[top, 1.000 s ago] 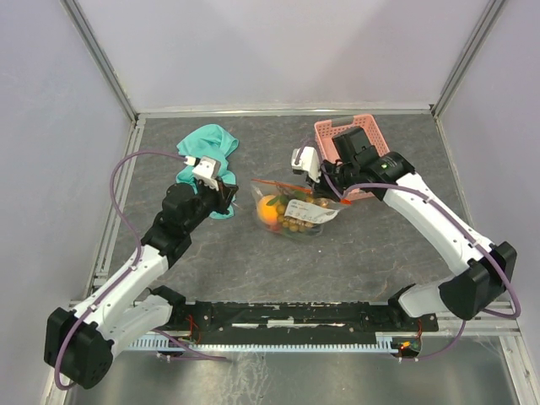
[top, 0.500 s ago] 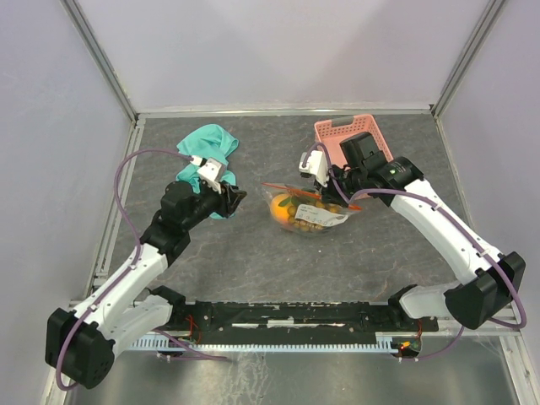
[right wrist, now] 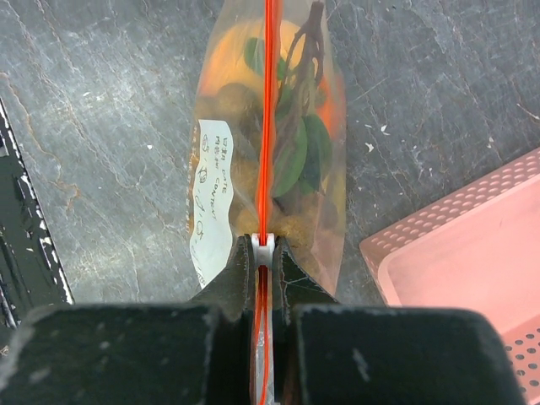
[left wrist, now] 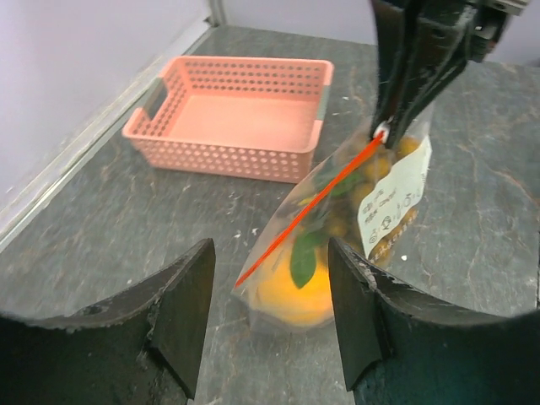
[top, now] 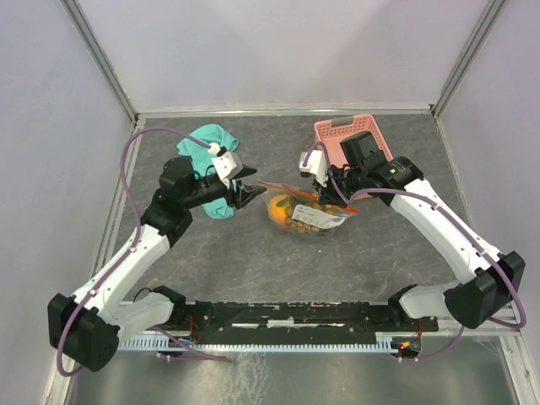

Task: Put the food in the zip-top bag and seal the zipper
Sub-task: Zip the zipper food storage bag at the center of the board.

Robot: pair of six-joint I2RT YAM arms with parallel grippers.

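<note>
Right jaws are clenched on the slider of the zipper (left wrist: 312,207), by which the bag (left wrist: 337,245) is held up above the desk (left wrist: 126,245) near the basket (left wrist: 228,156), food (left wrist: 287,295) already packed inside; left jaws are spread open beside the free end, sealing judged unfinished.

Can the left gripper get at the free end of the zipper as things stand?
Probably yes: the left gripper is open and faces the zipper's near end, with nothing between; the right gripper pinches the slider.

Pink basket (top: 334,128) back right; teal cloth (top: 207,138) back left.
</note>
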